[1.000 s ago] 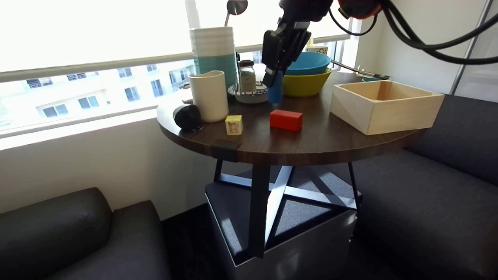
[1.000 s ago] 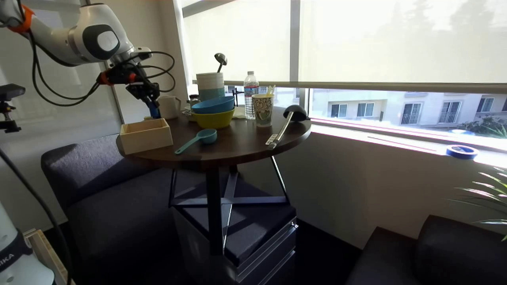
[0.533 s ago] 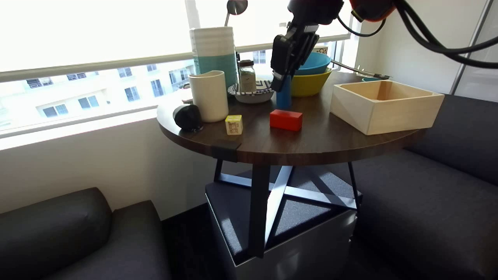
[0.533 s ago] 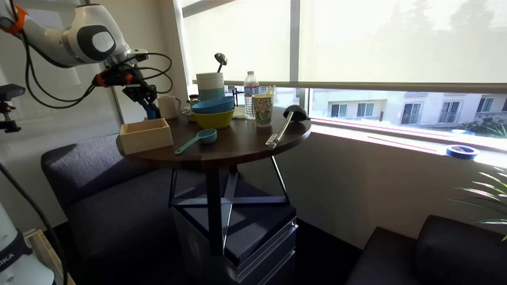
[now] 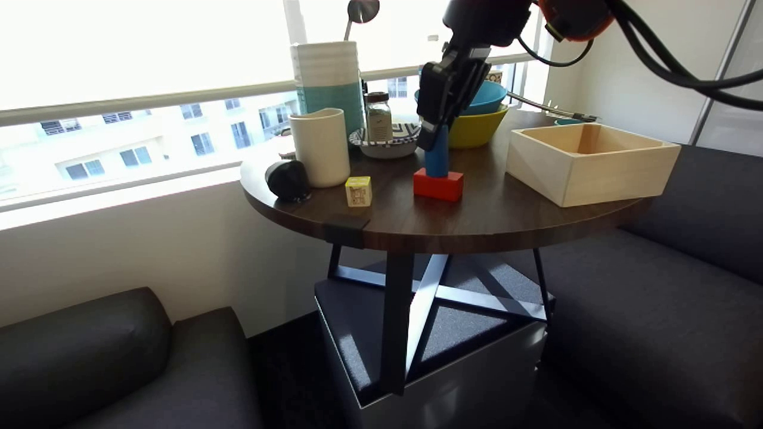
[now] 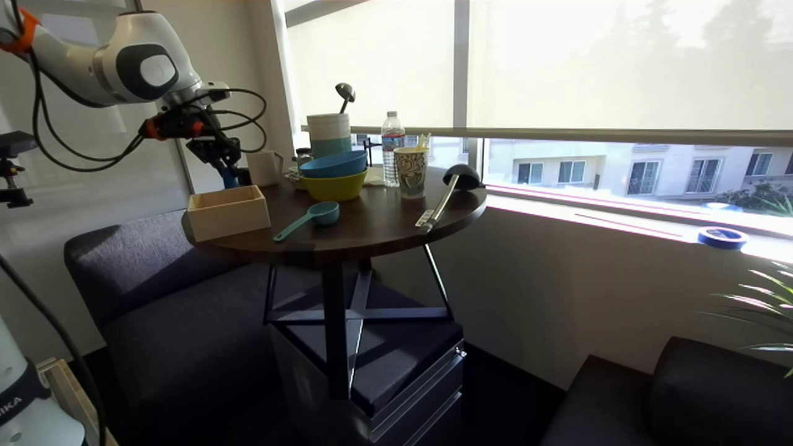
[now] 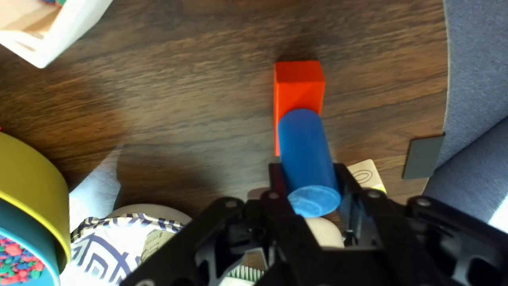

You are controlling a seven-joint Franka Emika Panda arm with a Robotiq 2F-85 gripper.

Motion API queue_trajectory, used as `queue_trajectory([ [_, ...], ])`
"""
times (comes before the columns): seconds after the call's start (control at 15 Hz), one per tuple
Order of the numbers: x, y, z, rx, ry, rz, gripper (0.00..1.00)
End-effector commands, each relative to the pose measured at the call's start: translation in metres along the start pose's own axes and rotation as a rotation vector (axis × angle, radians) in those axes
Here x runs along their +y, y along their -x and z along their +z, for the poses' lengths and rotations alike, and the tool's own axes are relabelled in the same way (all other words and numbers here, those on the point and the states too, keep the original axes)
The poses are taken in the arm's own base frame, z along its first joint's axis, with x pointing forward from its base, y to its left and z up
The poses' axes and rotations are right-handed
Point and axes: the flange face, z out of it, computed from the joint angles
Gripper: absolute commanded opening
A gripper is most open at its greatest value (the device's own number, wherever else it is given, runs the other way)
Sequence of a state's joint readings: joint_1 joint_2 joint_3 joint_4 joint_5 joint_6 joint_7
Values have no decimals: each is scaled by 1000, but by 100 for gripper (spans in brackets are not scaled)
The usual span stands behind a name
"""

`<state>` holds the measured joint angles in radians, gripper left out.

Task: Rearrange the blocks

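Note:
My gripper (image 5: 434, 136) is shut on a blue cylinder block (image 5: 437, 159), held upright. The wrist view shows the blue block (image 7: 307, 155) between both fingers (image 7: 305, 174). Its lower end overlaps the top of the red block (image 5: 438, 189); I cannot tell whether they touch. The red block also shows in the wrist view (image 7: 298, 93), partly covered by the blue one. The yellow cube (image 5: 358, 192) stands on the table to the left, and partly shows behind a finger in the wrist view (image 7: 363, 172). In an exterior view, the wooden box hides the red and yellow blocks.
The pale wooden box (image 5: 617, 179) stands right of the red block. Stacked blue (image 5: 486, 98) and yellow (image 5: 477, 128) bowls, a patterned bowl (image 5: 387, 150) and a jar (image 5: 380, 119) stand behind. A white cup (image 5: 322, 149) and a black object (image 5: 287, 180) are at the left edge.
The gripper has carried the blue block rightward and nearer in an exterior view. It was behind and left of the red block and is now over it. The red and yellow blocks have not moved.

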<state>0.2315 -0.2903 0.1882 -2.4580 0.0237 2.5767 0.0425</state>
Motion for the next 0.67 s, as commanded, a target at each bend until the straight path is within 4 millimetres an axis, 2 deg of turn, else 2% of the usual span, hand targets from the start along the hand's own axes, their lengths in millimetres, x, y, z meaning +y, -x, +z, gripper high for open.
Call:
queue_trajectory([
  [0.0,0,8,-6,-10,-11,-4,8],
  [0.07,0,8,-5,-12,-12,-5,8],
  [0.13,0,8,-5,-12,-12,-3,51],
  [0.4,2,5,-9,0,-28,4,81],
  [0.6,7,3,-19,-1,-56,10,99],
])
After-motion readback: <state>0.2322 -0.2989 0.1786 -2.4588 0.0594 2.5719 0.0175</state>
